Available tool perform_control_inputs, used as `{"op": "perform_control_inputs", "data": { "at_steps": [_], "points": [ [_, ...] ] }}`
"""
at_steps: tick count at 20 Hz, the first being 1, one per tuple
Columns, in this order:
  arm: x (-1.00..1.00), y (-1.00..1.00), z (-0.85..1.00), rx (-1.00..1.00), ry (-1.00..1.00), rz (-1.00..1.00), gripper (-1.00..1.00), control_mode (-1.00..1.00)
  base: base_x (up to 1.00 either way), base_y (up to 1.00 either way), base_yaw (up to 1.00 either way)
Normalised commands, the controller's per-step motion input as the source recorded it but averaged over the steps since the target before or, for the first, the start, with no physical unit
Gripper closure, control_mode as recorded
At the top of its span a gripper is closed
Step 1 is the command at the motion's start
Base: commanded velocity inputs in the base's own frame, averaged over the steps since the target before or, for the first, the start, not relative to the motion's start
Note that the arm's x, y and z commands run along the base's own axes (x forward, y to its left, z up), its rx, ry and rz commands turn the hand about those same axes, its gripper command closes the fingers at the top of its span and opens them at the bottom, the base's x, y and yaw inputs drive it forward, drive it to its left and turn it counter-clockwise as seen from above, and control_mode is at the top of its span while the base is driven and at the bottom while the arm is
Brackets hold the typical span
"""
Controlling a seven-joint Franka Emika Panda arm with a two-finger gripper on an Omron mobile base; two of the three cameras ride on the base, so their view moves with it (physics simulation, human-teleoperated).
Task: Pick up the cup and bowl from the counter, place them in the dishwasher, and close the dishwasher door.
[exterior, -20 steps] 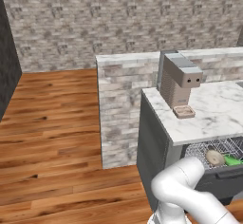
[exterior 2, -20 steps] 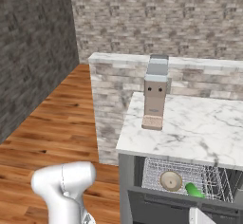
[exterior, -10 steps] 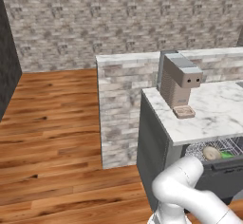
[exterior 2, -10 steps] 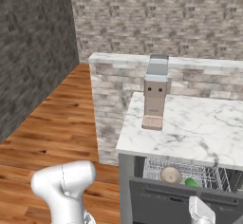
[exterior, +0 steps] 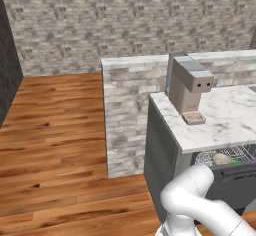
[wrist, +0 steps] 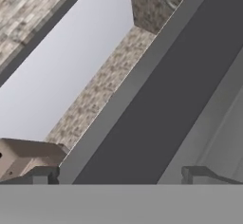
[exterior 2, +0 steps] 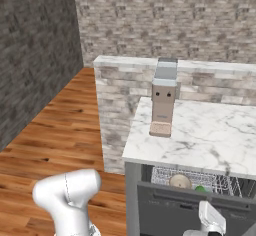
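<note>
The tan bowl (exterior 2: 180, 181) and the green cup (exterior 2: 200, 189) sit side by side in the silver wire rack (exterior 2: 220, 182) of the dishwasher, under the marbled counter (exterior 2: 210, 130). The bowl (exterior: 221, 158) and cup (exterior: 236, 161) also peek over the door in the left base view. The dark grey dishwasher door (exterior 2: 170, 210) stands tilted, partly raised in front of the rack. My gripper (wrist: 121, 175) is open, its fingertips (wrist: 45, 174) spread wide, right up against the door's dark panel (wrist: 156, 99). My white hand (exterior 2: 210, 219) sits at the door's outer face.
A boxy coffee machine (exterior: 187, 87) with a tan tray stands on the counter's left end. Behind it rises a taller stone-brick ledge (exterior: 132, 85). Wooden floor (exterior: 55, 145) lies open to the left. A stone-brick wall closes the back.
The dishwasher door has swung upward toward shut, covering more of the rack. My hand has risen with it. The jaws stay wide.
</note>
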Motion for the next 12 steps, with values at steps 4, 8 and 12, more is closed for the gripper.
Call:
{"op": "perform_control_inputs", "data": {
  "at_steps": [4,8,12],
  "points": [
    [0.38,-0.16,-0.7,0.0,-0.15,0.01,-1.0,-1.0,0.0,0.0,0.0],
    [0.35,-0.15,-0.74,0.0,-0.14,0.02,-1.0,-1.0,0.0,0.0,0.0],
    [0.25,-0.14,-0.79,0.0,-0.16,0.04,-1.0,-1.0,0.0,0.0,0.0]
  ]
}}
